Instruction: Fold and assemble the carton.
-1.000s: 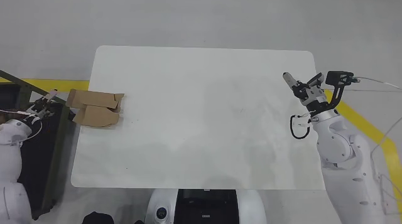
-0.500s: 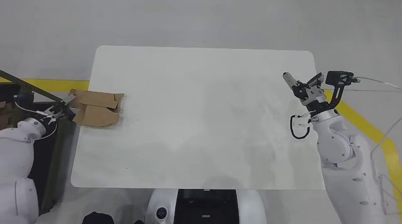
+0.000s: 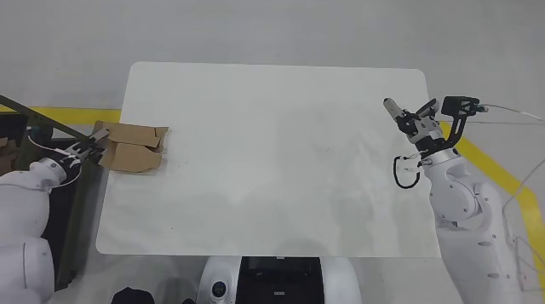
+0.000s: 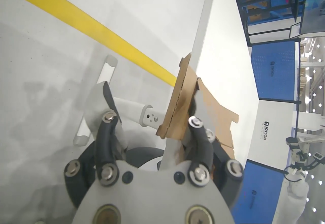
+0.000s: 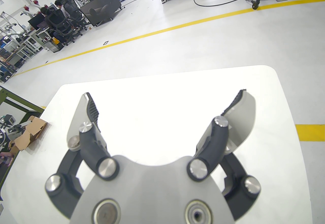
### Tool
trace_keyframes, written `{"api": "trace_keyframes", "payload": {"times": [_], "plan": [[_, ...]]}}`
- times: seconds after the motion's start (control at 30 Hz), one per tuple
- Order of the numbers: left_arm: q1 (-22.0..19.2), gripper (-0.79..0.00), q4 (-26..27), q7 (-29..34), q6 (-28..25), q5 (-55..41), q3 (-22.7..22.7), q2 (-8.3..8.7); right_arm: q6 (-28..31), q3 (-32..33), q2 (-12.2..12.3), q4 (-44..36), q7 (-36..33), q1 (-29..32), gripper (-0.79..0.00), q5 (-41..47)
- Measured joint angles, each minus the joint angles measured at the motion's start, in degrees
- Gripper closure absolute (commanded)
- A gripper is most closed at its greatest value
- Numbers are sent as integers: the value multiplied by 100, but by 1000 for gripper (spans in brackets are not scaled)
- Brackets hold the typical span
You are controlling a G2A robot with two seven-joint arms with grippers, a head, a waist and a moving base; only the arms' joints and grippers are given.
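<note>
Since a second ago the left gripper [image 3: 95, 141] has swung in from beside the table [image 3: 272, 176] to the overhanging edge of the carton [image 3: 129, 146]. The carton and the right gripper [image 5: 165, 96] have not shifted.

The carton lies flattened at the middle left of the top view, partly on the table and partly past its edge. In the left wrist view the jaws are spread wide with a brown flap standing between them, close against one finger and clear of the other, so nothing is gripped. The right gripper hangs over the far right table edge with its jaws also wide and nothing between them, well apart from the carton.

I judge the carton light and thin — stiff across its panels, ready to bend at the creases, and apt to slide on the smooth top. The overhanging edge looks the best place to pinch, deep on a panel, since a loose flap may buckle.

A dark frame [image 3: 75, 210] stands just beside the left table edge, low in the top view — it crowds the left arm's approach.
</note>
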State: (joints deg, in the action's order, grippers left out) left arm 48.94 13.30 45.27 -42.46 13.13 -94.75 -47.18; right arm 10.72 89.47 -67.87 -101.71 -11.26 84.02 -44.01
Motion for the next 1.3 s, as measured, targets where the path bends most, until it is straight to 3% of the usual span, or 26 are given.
{"api": "trace_keyframes", "payload": {"times": [0.13, 0.57, 0.9, 1.13, 1.3], "plan": [[-72, 0, -33, 315, 56, -316, -73, 5, 0, 0, 0, 0, 0, 0, -785, 0], [-100, 0, 257, 1587, -82, -1631, -518, 192, 0, 0, 0, 0, 0, 0, -785, 0], [420, 0, 1515, 1932, 274, -2636, -495, 313, 0, 0, 0, 0, 0, 0, -785, 0], [715, 0, 2759, 1937, 280, -3073, -23, 293, 0, 0, 0, 0, 0, 0, -785, 0], [670, 0, 3250, 1965, 308, -3322, 367, 239, 0, 0, 0, 0, 0, 0, -785, 0]]}}
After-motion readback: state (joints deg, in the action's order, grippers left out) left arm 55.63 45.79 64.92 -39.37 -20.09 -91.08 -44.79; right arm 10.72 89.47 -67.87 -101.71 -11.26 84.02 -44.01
